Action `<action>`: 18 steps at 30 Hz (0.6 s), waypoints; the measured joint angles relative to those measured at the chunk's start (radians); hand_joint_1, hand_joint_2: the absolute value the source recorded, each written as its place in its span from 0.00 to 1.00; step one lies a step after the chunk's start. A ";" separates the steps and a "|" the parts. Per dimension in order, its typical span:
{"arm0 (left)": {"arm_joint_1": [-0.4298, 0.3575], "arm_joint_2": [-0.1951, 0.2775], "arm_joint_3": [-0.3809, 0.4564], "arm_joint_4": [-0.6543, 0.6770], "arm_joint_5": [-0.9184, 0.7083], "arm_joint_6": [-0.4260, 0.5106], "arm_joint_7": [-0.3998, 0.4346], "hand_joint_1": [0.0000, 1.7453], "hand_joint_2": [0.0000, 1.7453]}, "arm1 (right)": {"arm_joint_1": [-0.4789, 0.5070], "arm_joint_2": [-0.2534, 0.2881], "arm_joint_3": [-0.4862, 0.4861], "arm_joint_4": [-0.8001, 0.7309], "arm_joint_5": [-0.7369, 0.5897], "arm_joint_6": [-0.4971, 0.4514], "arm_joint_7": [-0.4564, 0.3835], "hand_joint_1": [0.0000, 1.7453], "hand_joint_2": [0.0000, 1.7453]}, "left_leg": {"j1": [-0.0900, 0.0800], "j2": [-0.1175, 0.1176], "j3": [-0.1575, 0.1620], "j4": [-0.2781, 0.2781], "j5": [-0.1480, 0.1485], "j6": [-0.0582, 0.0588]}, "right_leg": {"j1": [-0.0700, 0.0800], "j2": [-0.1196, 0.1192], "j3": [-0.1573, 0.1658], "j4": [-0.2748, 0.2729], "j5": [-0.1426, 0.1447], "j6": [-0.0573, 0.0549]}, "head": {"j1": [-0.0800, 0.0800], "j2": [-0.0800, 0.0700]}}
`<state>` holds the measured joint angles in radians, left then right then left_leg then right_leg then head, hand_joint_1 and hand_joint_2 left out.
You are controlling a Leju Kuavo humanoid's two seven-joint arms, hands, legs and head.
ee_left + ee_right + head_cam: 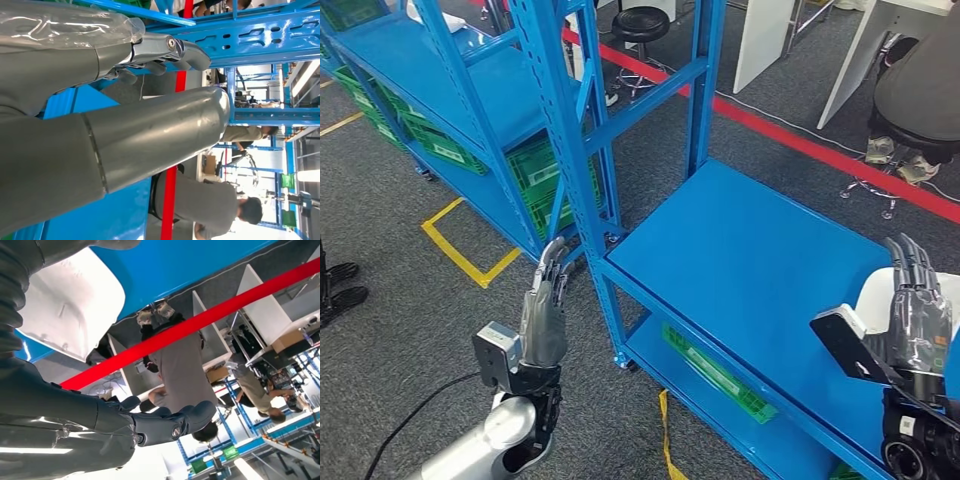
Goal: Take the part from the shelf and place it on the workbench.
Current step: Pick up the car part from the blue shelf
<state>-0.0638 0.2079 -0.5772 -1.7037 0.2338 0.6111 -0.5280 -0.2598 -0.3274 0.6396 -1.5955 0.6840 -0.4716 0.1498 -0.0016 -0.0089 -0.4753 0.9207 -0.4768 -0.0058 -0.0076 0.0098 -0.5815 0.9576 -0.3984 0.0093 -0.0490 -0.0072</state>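
A white rounded part lies on the blue shelf board near its right end. My right hand stands right beside the part with its fingers straight and apart. In the right wrist view the white part sits in the gap between the thumb and the dark fingers, and nothing closes on it. My left hand is raised over the floor beside the shelf's front post, fingers stretched out and holding nothing. Its thick thumb and straight fingers show in the left wrist view.
Green crates sit on the lower boards, and one lies under the main board. A second blue rack stands at the back left. Yellow tape and a red line mark the floor. A seated person is at the back right.
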 joint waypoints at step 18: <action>0.005 0.000 0.000 0.000 -0.009 0.028 0.026 0.00 0.00 | 0.146 0.000 -0.126 -0.023 -0.070 -0.146 0.176 0.00 1.00 | 0.000 -0.001 0.000 0.000 0.000 0.000 | 0.000 -0.001 0.000 0.000 -0.001 0.000 | 0.000 0.000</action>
<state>-0.0588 0.2083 -0.5772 -1.7039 0.2246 0.6393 -0.5024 -0.1134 -0.3277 0.5138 -1.6190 0.6143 -0.6179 0.3257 -0.0019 -0.0100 -0.4755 0.9207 -0.4772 -0.0054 -0.0077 0.0084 -0.5818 0.9572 -0.3989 0.0098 -0.0488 -0.0072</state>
